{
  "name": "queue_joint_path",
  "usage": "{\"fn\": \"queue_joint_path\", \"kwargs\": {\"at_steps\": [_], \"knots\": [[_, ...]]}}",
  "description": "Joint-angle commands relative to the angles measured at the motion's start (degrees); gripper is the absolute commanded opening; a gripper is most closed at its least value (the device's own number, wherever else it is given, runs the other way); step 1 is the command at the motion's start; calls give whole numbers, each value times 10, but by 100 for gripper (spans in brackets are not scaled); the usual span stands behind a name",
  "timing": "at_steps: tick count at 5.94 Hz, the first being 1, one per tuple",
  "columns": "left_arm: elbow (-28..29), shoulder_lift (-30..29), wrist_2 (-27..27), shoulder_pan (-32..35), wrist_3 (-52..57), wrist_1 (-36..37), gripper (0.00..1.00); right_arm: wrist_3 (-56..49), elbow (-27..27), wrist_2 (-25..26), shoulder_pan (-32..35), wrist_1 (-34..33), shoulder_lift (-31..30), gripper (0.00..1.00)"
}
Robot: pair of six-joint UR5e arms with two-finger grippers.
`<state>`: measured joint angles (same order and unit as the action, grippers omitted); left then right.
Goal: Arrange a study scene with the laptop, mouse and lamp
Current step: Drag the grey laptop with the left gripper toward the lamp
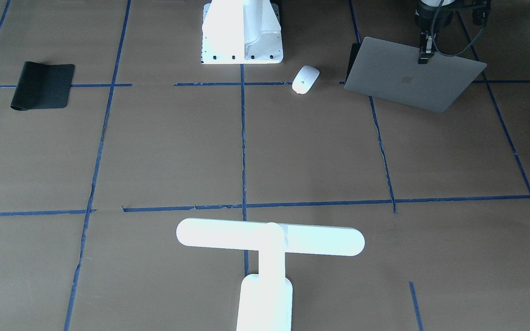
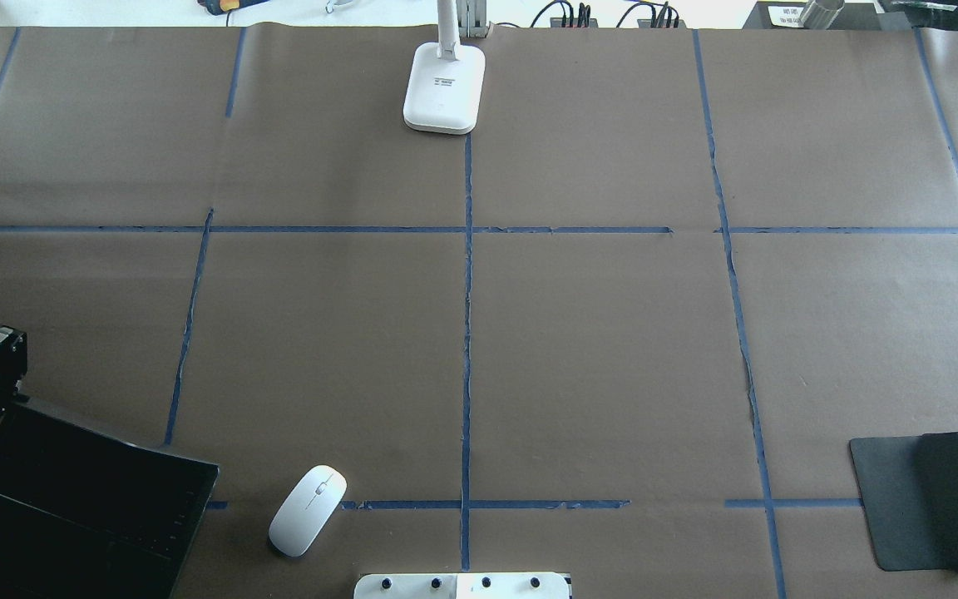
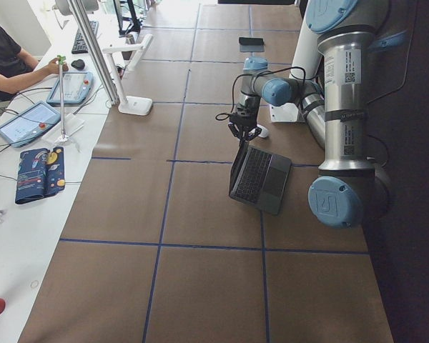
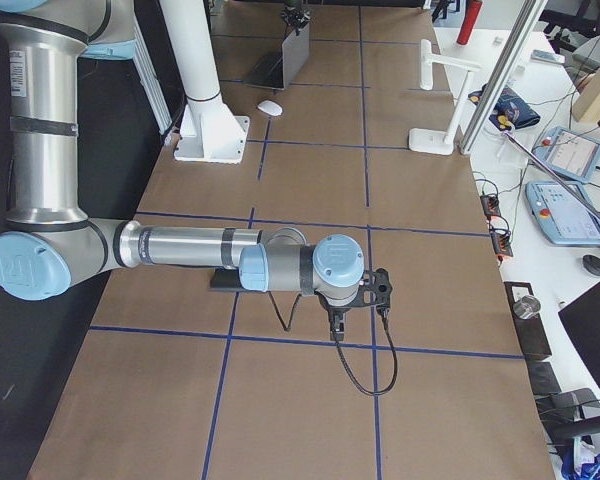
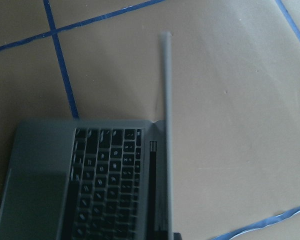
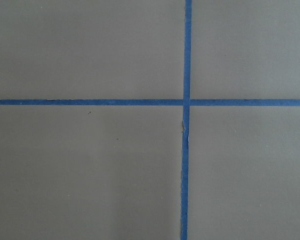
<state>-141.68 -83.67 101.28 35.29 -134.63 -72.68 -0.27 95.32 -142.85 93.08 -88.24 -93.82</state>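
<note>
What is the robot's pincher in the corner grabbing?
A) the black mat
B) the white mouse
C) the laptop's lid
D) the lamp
C: the left gripper pinches the top edge of the open laptop lid, while the mouse sits untouched on the table beside it.

Soft daylight falls evenly on the tabletop (image 1: pixel 315 151), with no hard shadows. In the front-facing view the lamp (image 1: pixel 269 239) and the pedestal (image 1: pixel 242 32) burn out to flat white glare. Overhead, the strip beyond the tabletop's far edge is blown out too, while the laptop (image 2: pixel 71 507) at the near left corner sinks almost to black. My left wrist picture is soft and warm-tinted, the lid edge smeared out of focus. My right wrist picture is greyer and even, its tape lines (image 6: pixel 186 120) crisp.
</note>
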Motion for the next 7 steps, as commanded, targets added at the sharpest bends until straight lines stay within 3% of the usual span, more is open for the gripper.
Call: {"fn": "queue_joint_path", "kwargs": {"at_steps": [1, 4, 7], "knots": [[13, -40, 1, 77, 15, 10, 0, 0, 0, -1, 1, 0, 0, 100], [182, -230, 1, 149, 15, 28, 0, 0, 0, 0, 1, -1, 0, 100], [320, -388, 17, 146, 4, 21, 0, 0, 0, 0, 1, 0, 1, 100]]}}
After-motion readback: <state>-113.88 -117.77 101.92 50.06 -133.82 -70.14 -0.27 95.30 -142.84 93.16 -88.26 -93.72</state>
